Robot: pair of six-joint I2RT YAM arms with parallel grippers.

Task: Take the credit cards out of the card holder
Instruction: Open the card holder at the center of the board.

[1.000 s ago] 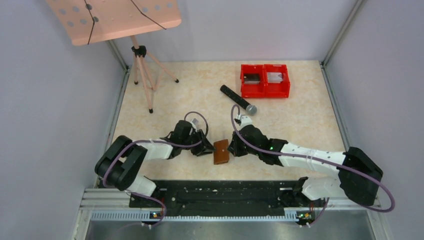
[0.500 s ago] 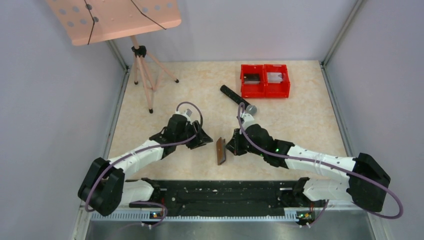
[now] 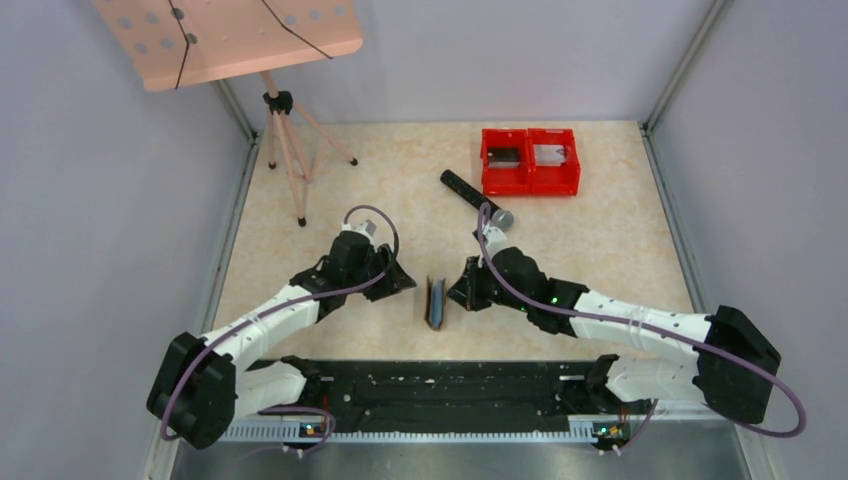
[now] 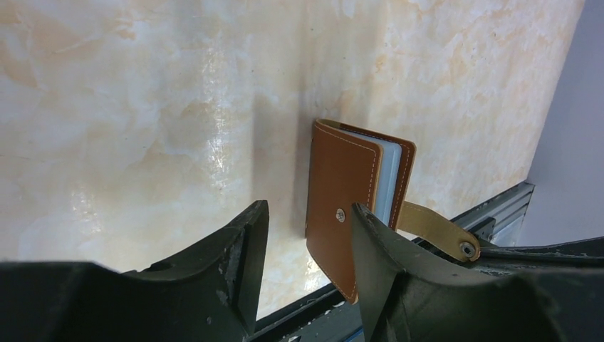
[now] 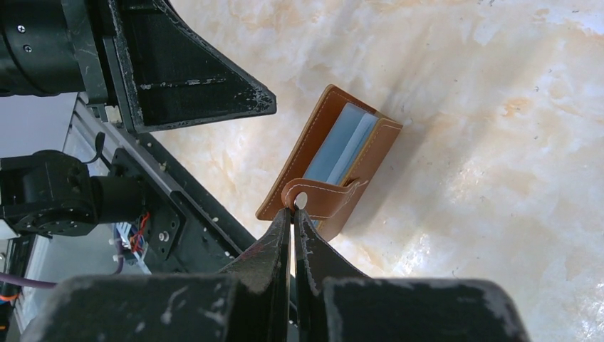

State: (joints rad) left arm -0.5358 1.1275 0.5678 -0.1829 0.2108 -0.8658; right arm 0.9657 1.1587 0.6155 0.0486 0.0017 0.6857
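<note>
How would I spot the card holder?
On the marbled table, look between the left claw and right claw. The card holder is upright there: small brown leather, grey-blue inside, unlike the black microphone and red bins behind.

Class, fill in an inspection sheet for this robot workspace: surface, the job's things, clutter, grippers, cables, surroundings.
Surface: beige marbled table; no spill seen.
Job's things: brown card holder upright on one edge, partly open, blue-grey pockets showing; no card lying out.
Clutter: microphone, red twin bins, music stand.
Grippers: right gripper has its fingers shut on the holder's tab; left gripper is open, apart from the holder.
Cables: purple cables loop along both arms, none across the holder.
Surroundings: grey walls; black rail at the near edge.
</note>
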